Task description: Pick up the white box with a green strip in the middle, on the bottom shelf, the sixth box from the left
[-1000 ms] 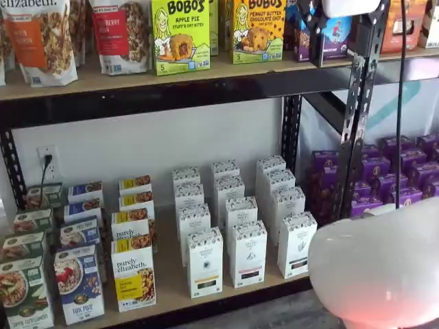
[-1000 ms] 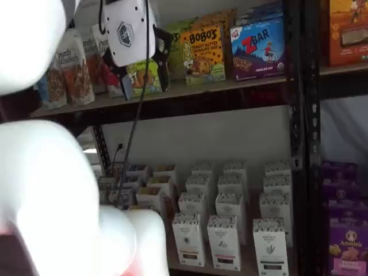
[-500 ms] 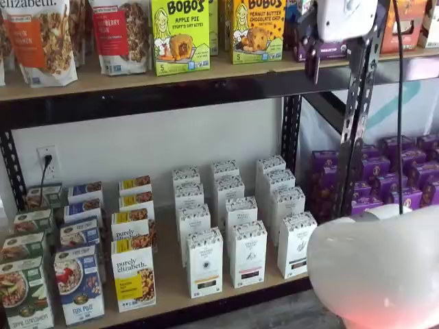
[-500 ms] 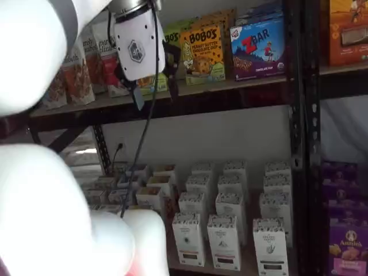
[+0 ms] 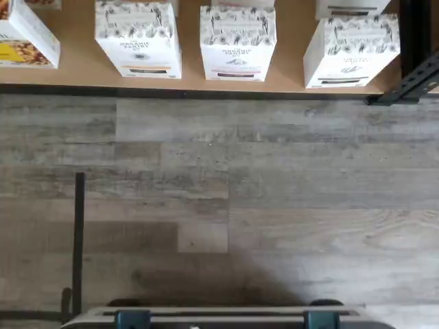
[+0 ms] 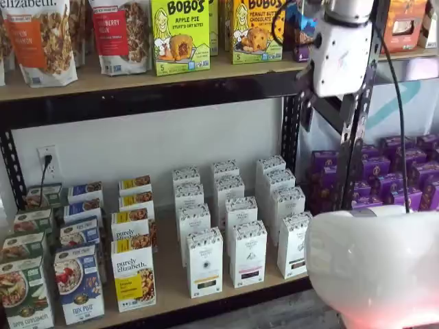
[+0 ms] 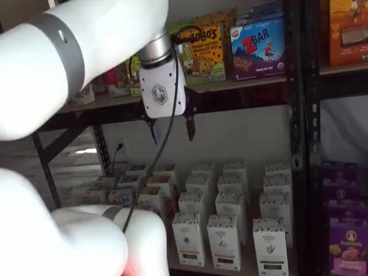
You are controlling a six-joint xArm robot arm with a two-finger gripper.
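Observation:
The white box with the pale green strip (image 6: 296, 245) stands at the right end of the front row on the bottom shelf (image 6: 171, 277). It shows in both shelf views (image 7: 270, 248) and in the wrist view (image 5: 350, 49), beside like cartons with a dark strip (image 5: 139, 38) and a pinkish strip (image 5: 236, 41). My gripper (image 7: 171, 132) hangs in front of the back wall, just below the upper board and well above the cartons. A plain gap shows between its two black fingers, and it holds nothing. Its white body (image 6: 341, 55) shows up and right of the box.
A black perforated upright (image 6: 357, 144) stands right of the white cartons, with purple boxes (image 6: 405, 175) beyond it. A yellow-labelled "purely elizabeth" box (image 6: 134, 274) stands to the left. BOBO'S boxes (image 6: 180, 34) stand among other goods on the upper board. My arm's white link (image 6: 374, 267) blocks the lower right.
The gripper has come down from in front of the upper shelf's boxes to just below the upper board. The boxes have not moved.

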